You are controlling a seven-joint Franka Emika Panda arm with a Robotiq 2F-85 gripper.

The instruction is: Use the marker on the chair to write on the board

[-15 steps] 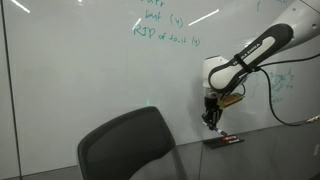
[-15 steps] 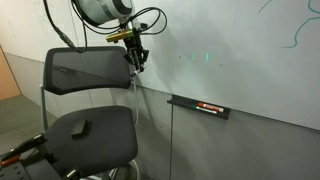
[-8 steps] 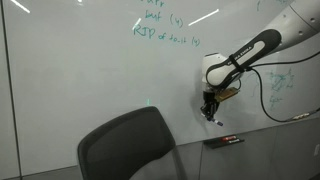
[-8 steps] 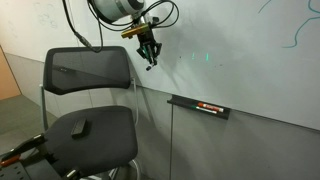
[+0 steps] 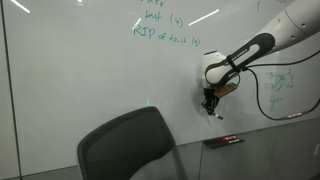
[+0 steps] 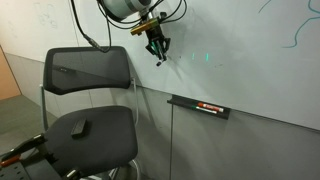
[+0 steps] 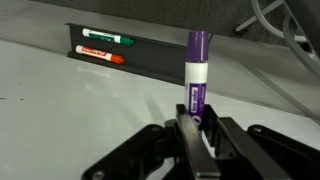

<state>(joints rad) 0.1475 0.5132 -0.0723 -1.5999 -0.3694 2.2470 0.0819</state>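
My gripper (image 7: 198,125) is shut on a purple-and-white marker (image 7: 196,72) that sticks out past the fingertips. In both exterior views the gripper (image 5: 210,106) (image 6: 157,50) hangs close to the glossy white board (image 5: 90,70) (image 6: 240,50), with the marker tip (image 6: 159,61) pointing down beside it. I cannot tell whether the tip touches the board. The dark office chair (image 5: 128,150) (image 6: 88,100) stands below and to the side of the gripper. Faint green handwriting (image 5: 160,30) shows on the board.
A black tray (image 7: 120,55) (image 6: 198,106) (image 5: 223,140) fixed to the wall below the board holds a green marker (image 7: 107,38) and a red marker (image 7: 100,53). A small dark object (image 6: 80,127) lies on the chair seat. Cables (image 5: 268,95) hang from the arm.
The gripper has risen with the marker and moved along the board, away from the chair's backrest. The chair and the tray have not moved.
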